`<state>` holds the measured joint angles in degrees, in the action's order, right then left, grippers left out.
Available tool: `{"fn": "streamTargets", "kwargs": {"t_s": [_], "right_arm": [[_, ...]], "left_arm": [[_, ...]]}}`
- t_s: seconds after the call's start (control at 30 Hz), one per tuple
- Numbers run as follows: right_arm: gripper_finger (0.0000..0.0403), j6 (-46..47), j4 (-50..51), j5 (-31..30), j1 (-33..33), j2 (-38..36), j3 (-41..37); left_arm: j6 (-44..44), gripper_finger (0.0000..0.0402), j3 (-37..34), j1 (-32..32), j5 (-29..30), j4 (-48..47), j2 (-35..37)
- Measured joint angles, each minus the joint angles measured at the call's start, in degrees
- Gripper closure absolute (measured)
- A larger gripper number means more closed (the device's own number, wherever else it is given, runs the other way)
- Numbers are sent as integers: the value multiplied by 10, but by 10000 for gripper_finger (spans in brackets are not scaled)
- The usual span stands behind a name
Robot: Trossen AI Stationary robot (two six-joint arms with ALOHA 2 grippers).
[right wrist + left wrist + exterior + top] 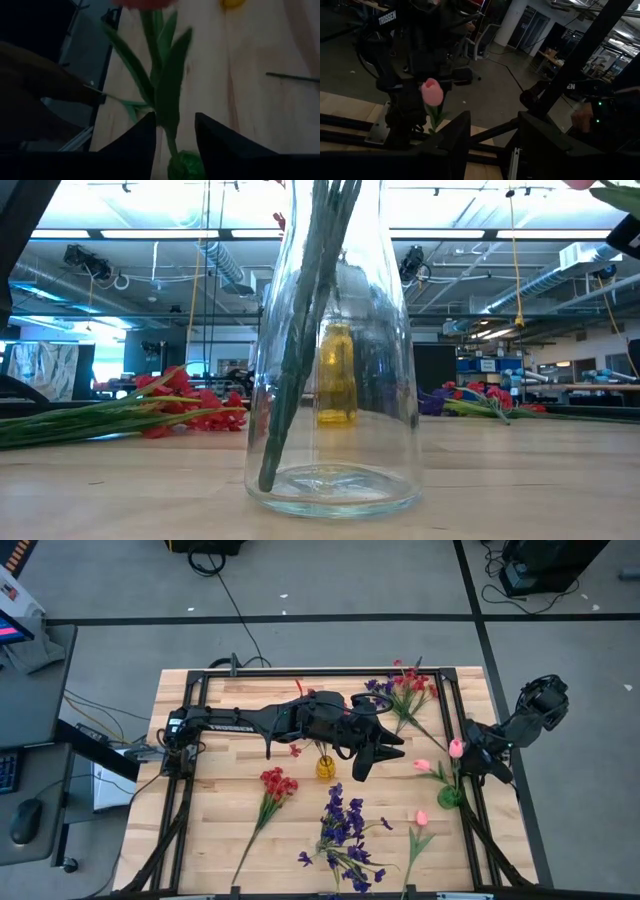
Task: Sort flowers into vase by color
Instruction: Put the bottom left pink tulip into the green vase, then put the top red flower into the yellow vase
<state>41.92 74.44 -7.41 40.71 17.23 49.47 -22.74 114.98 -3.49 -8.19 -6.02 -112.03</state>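
Wooden bench (220, 840) filled most of the high view, a dark frame running round its edges. Left arm (250, 722) stretched across the middle from the left side, its pincer (378, 755) over the bench centre-right with fingers spread and nothing between them; in the left wrist view the two dark fingers (452, 137) stood apart, aimed at the right arm's base. Right arm (520, 725) sat folded at the right edge, right pincer (478, 762) just above the green vase (450, 797); in the right wrist view its fingers (145, 135) were spread, a pink tulip stem and leaves (162, 90) running up between them without touching either finger. Purple flowers (342, 835) lay in a big loose bunch near-centre on the bench. A mixed bunch of red and purple sprigs (405, 690) lay at the far right. Red sprig (275, 785) lay near-left of centre, stem pointing toward the near-left corner. Clear glass vase (335, 380) stood close to the low camera with green stems leaning inside. Green vase held one upright pink tulip (456, 748) and another leaning out to the left, and a third (421, 818) lay nearer on the bench. Small yellow vase (326, 767) stood at centre, under the left arm's wrist, a thin stem in it.
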Motion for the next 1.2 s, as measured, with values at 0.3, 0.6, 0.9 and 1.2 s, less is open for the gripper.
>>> {"fn": "streamTargets", "kwargs": {"t_s": [0.3, 0.6, 0.9, 1.2], "right_arm": [[251, 5, 1, 12, 0, 0, 0], [251, 20, 30, 15, 0, 0, 8], [252, 36, 90, -54, 0, 0, 116], [252, 32, 94, -144, 0, 0, 182]], "left_arm": [[0, 234, 0, 0, 0, 0, 0], [0, 234, 0, 0, 0, 0, 0], [0, 234, 0, 0, 0, 8, 0], [44, 234, 0, 4, 64, -42, 52]]}}
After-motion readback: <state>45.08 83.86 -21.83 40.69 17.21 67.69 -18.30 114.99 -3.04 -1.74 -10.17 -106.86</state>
